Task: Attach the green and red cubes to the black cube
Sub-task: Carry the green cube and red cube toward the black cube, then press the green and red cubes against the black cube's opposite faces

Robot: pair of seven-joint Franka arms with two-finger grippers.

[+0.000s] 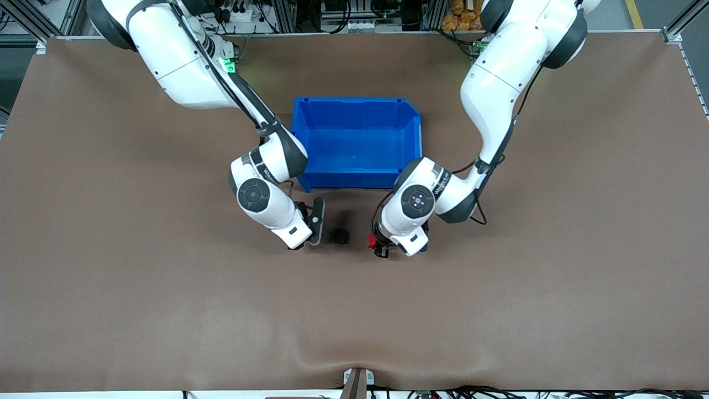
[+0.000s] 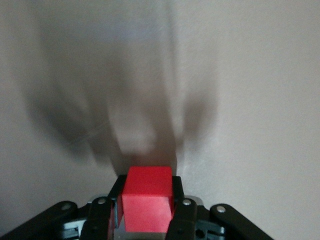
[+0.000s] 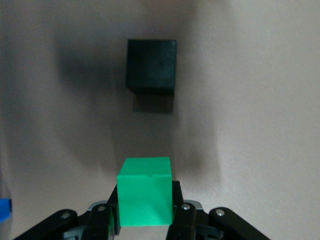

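On the wide brown desk (image 1: 111,310), the open blue plastic bin (image 1: 357,105) lies farther from the front camera than the small matte black cube (image 1: 339,236), the landmark here. Beside it toward the right arm's end, the right claw (image 1: 317,221) grips the bright green cube (image 3: 145,197). Toward the left arm's end, the left claw (image 1: 379,245) clamps the bright red cube (image 1: 373,240). Both cubes seem ready for joining; next each must press squarely against the black cube.

Black cube (image 1: 339,236) sits on the mat between gripped green cube (image 3: 145,192) and red cube (image 2: 147,199) (all matching size).
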